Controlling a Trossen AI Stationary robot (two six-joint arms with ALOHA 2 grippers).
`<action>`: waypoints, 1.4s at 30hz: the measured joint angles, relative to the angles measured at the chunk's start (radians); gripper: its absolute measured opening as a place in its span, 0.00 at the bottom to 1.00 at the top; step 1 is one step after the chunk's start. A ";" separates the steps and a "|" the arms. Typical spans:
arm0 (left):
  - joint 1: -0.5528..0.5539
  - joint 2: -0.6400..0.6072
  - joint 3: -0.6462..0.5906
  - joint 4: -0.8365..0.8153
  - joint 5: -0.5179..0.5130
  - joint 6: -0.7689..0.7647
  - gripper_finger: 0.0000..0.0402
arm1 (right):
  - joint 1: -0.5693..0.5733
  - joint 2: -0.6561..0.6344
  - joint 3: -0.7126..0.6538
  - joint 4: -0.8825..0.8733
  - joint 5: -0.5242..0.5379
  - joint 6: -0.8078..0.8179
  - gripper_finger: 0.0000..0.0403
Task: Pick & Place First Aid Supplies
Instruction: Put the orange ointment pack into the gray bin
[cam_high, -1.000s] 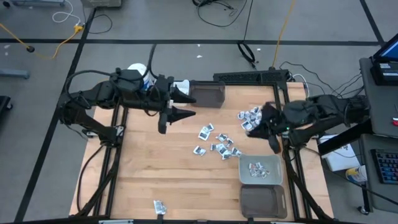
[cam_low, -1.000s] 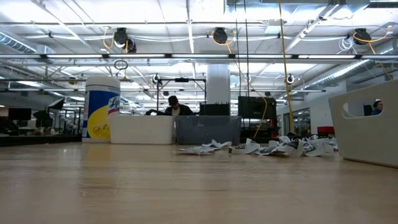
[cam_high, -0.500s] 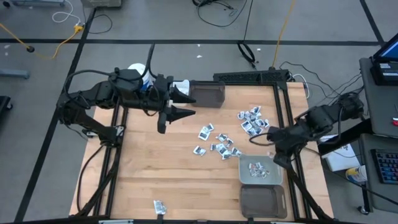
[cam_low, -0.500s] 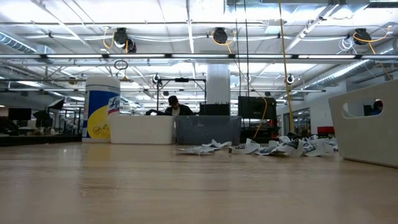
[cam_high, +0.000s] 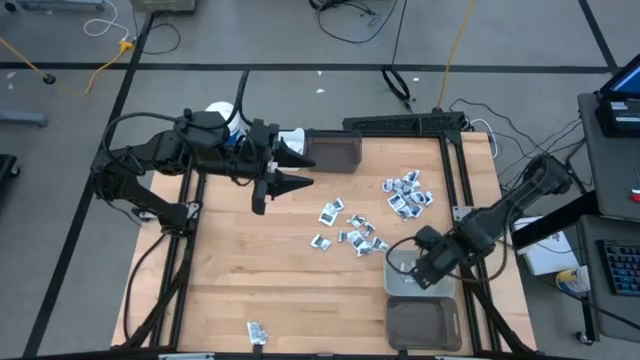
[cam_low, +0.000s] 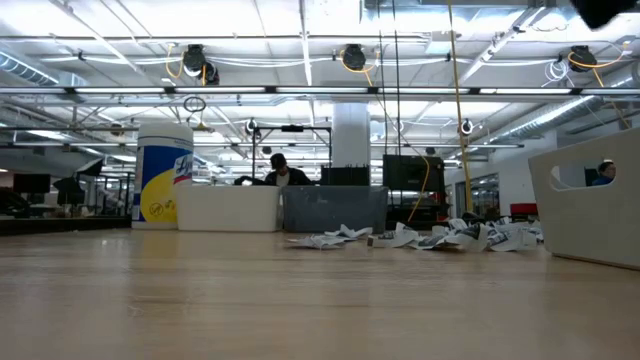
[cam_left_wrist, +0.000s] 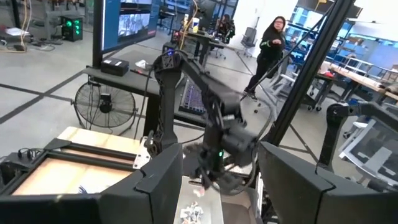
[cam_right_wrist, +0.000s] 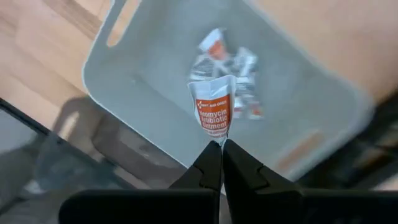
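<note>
Wooden table (cam_high: 250, 280) with loose packets (cam_high: 350, 232) at centre: right gripper (cam_high: 418, 272), pinching one orange-printed packet (cam_right_wrist: 214, 112) by its edge, has swung from the pile to above the grey bin (cam_high: 440, 287), so release looks next; left gripper (cam_high: 290, 165) waits half-spread.

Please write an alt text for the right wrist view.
The right gripper, shut on a white packet with an orange label, holds it above a grey bin that already contains a few packets.
</note>
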 joint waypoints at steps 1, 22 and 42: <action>0.000 0.000 0.000 0.000 0.000 0.000 0.53 | 0.002 0.000 -0.034 0.048 0.001 0.018 0.00; -0.028 -0.016 0.000 -0.002 0.107 -0.034 0.53 | -0.069 -0.030 -0.355 0.388 0.003 -0.037 0.21; -0.047 -0.029 0.000 0.000 0.101 -0.031 0.53 | -0.235 -0.321 -0.355 0.724 0.120 -0.350 0.43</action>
